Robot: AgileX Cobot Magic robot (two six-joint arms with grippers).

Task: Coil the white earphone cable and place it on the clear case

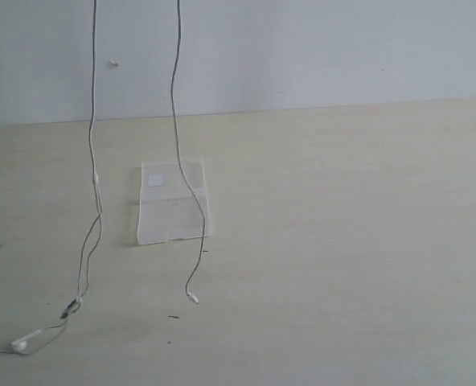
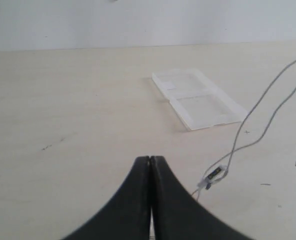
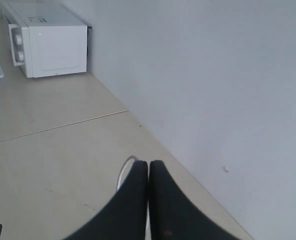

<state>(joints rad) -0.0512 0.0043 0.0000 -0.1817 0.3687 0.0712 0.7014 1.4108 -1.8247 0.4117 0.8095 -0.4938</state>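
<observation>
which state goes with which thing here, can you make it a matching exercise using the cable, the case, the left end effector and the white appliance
Things
1. white earphone cable
2. clear case
3. left end effector
4. white appliance

States
A. stands beside the wall
B. closed tight
C. lies flat on the table
D. hangs down in two strands from above

Pairs: 1-D, 2-C, 3-B, 4-A
</observation>
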